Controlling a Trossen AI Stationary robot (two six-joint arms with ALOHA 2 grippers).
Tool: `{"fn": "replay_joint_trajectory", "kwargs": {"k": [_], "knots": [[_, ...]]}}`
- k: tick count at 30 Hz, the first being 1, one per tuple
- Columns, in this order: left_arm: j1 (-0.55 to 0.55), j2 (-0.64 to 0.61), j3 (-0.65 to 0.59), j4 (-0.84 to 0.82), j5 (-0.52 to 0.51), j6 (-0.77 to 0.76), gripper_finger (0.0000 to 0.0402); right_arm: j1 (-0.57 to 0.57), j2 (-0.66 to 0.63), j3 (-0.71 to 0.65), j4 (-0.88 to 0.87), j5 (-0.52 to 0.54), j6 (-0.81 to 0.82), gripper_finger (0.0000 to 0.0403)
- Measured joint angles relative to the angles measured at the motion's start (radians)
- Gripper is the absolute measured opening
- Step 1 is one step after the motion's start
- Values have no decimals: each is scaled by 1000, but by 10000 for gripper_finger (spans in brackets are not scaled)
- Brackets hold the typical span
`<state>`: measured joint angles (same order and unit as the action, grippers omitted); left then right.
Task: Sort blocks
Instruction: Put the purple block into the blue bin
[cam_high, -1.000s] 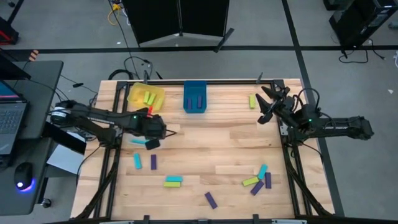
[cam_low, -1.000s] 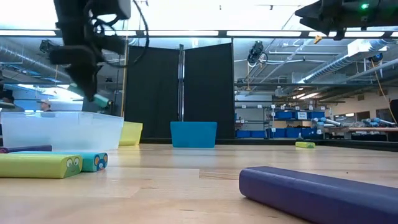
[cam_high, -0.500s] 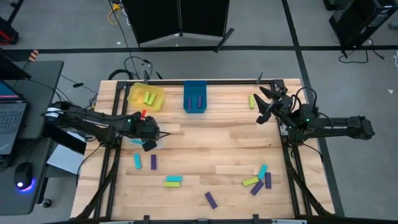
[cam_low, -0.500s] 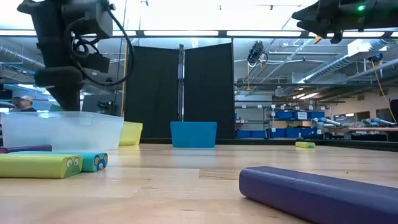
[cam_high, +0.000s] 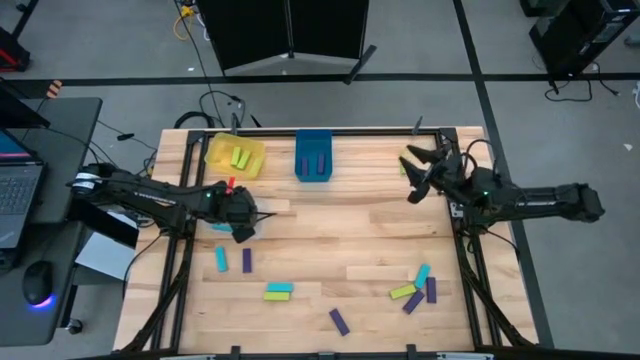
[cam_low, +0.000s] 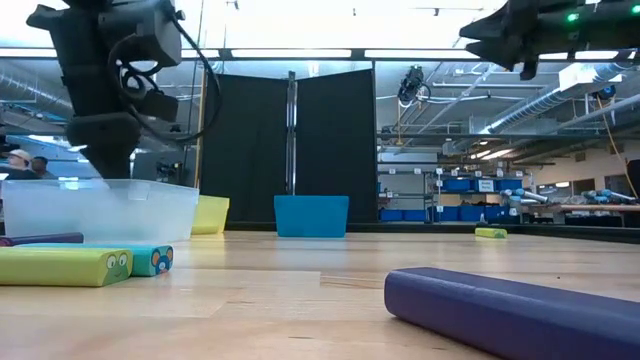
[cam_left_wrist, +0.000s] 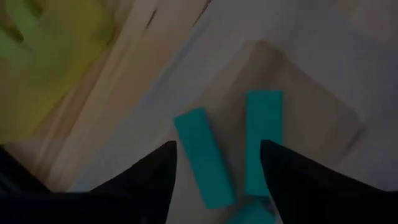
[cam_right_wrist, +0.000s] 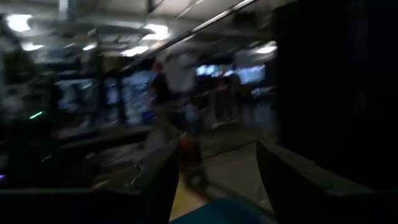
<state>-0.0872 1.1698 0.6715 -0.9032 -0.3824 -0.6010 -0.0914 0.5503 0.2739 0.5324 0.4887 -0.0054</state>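
My left gripper (cam_high: 241, 230) (cam_left_wrist: 217, 149) hangs open over the clear bin (cam_low: 100, 210) at the table's left side. Its fingertips are hidden behind the bin wall in the low view. Three teal blocks (cam_left_wrist: 202, 155) lie flat on the bin floor below it. My right gripper (cam_high: 410, 175) (cam_right_wrist: 217, 149) is open, high above the far right corner, next to a lime block (cam_high: 405, 160) lying on the table. Loose blocks lie flat on the near half: teal (cam_high: 221, 260), purple (cam_high: 247, 260), a lime and teal pair (cam_high: 278, 291), purple (cam_high: 339, 321) and a mixed cluster (cam_high: 415, 285).
A yellow bin (cam_high: 236, 155) with lime blocks and a blue bin (cam_high: 314, 156) stand at the far edge. The middle of the wooden table (cam_high: 350, 230) is bare. In the low view a purple block (cam_low: 510, 310) and a lime block (cam_low: 60, 267) lie close to the camera.
My left gripper, which carried a teal block at its fingertips, has moved down over the clear bin. The block no longer shows at its fingers. My right gripper has shifted slightly toward the table's left.
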Motion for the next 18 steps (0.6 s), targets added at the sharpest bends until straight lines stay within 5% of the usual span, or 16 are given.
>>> {"fn": "replay_joint_trajectory", "kwargs": {"k": [8,18], "knots": [[-3,-23,113,57,-18,101,244,86,190,132,-154,-99,111,226],[-65,-130,128,302,-164,258,245,360,517,360,-217,-94,51,233]]}}
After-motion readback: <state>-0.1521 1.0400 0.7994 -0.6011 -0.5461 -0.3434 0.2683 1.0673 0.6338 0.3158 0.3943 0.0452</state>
